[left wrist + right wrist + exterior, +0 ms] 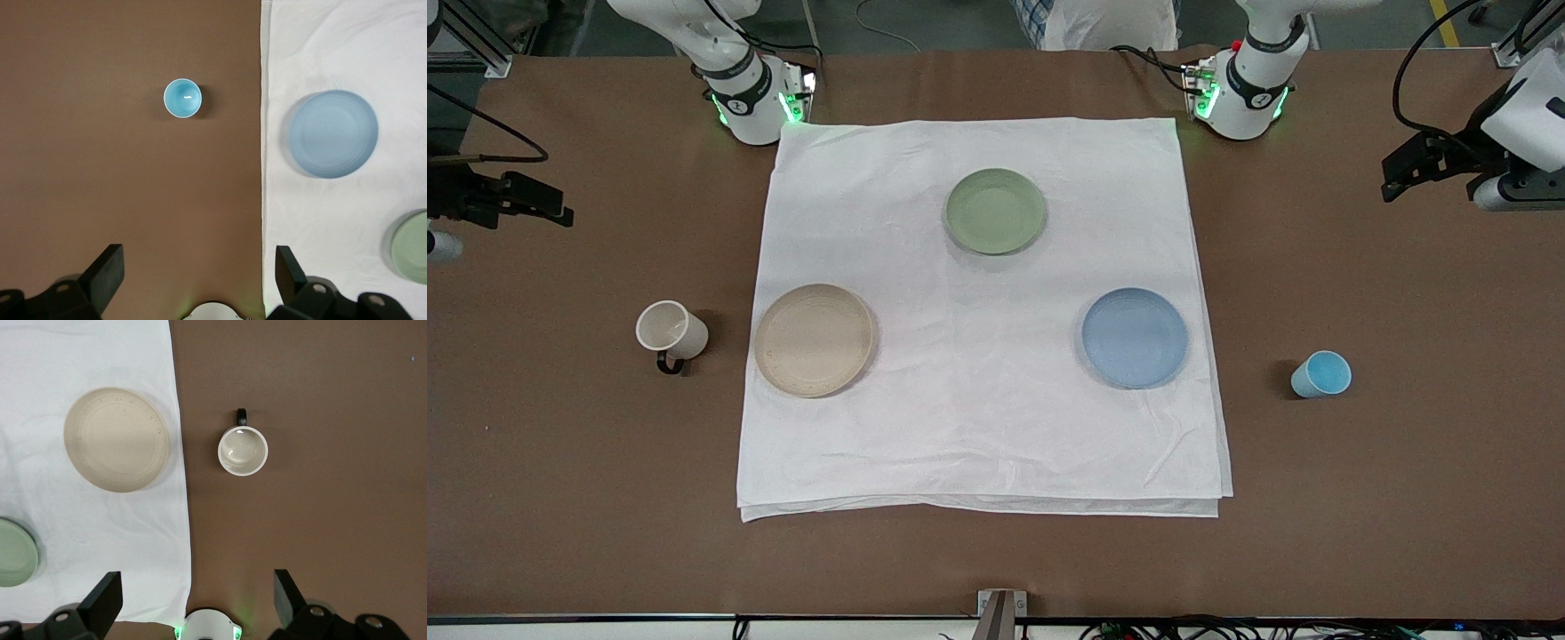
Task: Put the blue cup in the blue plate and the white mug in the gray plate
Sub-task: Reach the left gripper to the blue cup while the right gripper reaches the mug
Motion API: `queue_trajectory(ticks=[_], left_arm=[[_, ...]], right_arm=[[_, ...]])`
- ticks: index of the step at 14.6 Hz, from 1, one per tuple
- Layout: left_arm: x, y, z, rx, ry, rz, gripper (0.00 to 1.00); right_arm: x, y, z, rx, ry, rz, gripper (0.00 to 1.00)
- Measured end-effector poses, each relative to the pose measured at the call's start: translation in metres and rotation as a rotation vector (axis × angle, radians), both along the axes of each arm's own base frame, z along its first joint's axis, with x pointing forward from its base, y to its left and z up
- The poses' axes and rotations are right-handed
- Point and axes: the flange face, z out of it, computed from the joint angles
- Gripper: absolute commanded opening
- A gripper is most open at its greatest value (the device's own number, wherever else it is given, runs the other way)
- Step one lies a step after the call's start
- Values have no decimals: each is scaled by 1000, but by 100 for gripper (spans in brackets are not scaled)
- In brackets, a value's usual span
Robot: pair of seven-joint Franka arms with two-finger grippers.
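Observation:
The blue cup stands upright on the brown table, off the cloth, toward the left arm's end. The blue plate lies empty on the white cloth beside it. The white mug stands upright on the brown table toward the right arm's end, its dark handle facing the front camera. The gray plate lies empty on the cloth beside it. My left gripper is open and empty, high over the table's left-arm end. My right gripper is open and empty, high over the right-arm end.
A pale green plate lies empty on the white cloth, farther from the front camera than the other two plates. The cloth covers the table's middle. The arm bases stand at the cloth's corners farthest from the front camera.

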Motion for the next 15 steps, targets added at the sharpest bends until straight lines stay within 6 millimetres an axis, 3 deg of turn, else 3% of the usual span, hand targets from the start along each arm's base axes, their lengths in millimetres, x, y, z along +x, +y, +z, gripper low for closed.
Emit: queue_trajectory(ticks=[4,7,10,15], left_arm=[[1,3,-2,0,4,6,100],[14,6,-20,2,36,13,100],[46,23,-67,3,71,44,100],[96,58,-175,-5,63,97,100]], right_arm=[[-24,-6,18,4,-36,-12,100],[-40,-4,28,7,-59,-8,100],[-45,1,29,7,-66,2,100],[-44,9,32,7,-84,63,100]])
